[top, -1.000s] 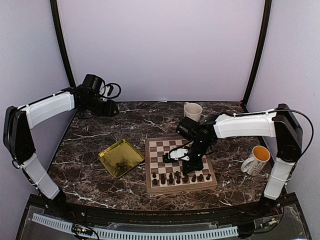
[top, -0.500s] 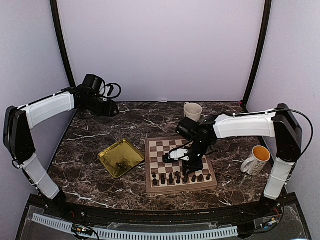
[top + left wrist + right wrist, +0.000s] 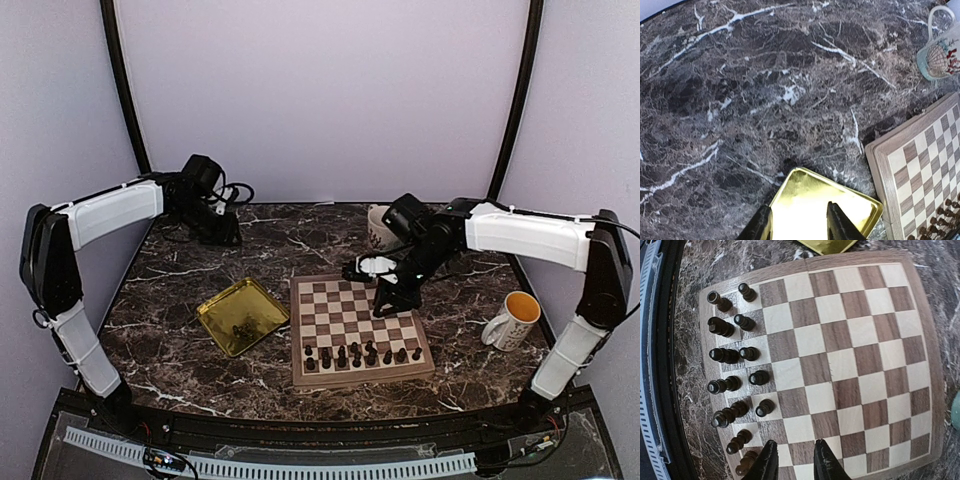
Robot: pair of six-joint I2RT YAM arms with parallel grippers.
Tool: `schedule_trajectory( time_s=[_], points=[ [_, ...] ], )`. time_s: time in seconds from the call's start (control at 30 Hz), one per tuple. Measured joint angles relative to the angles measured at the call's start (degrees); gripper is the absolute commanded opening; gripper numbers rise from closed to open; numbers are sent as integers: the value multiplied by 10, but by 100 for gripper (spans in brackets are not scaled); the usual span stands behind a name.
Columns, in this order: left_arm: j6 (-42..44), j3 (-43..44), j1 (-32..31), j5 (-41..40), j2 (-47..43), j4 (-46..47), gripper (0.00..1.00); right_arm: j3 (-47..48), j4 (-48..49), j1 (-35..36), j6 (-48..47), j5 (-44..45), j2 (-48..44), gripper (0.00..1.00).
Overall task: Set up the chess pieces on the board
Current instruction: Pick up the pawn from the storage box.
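Tiny dark chess pieces (image 3: pixel 732 384) lined front edge of chequered wooden board (image 3: pixel 860 340), right gripper (image 3: pixel 795 446) and left gripper (image 3: pixel 799 209) both released, empty, pale shell-printed mug (image 3: pixel 937 55) upper right, red marks unreadable.

You see a dark marble desk (image 3: pixel 190 250) carrying a shiny gold tray (image 3: pixel 222 303) left of centre, a white shell-print mug (image 3: pixel 381 226) at the back, and a yellow-lined mug (image 3: pixel 514 321) on the right.

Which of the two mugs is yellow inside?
The mug on the far right, with its yellow-orange lining; the other mug, behind the board, shows no yellow.
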Motion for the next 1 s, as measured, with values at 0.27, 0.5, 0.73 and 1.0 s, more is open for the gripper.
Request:
schedule_trajectory(
  time_s=[0.27,0.5,0.73,1.0],
  points=[
    [-22,-102,-64,-16,-54,-65,34,-103,76,-92,10,-48,-105,27],
    [-45,-179,-124,-15,-86,-107,33,-174,143,-131,37,-70,-140,28],
    [-63,-187,-151,-43,-72,-126,30,-185,181,-137,47,-75,-156,29],
    [-70,-183,-166,-63,-22,-133,31,-198,187,-137,47,-76,-158,29]
  ],
)
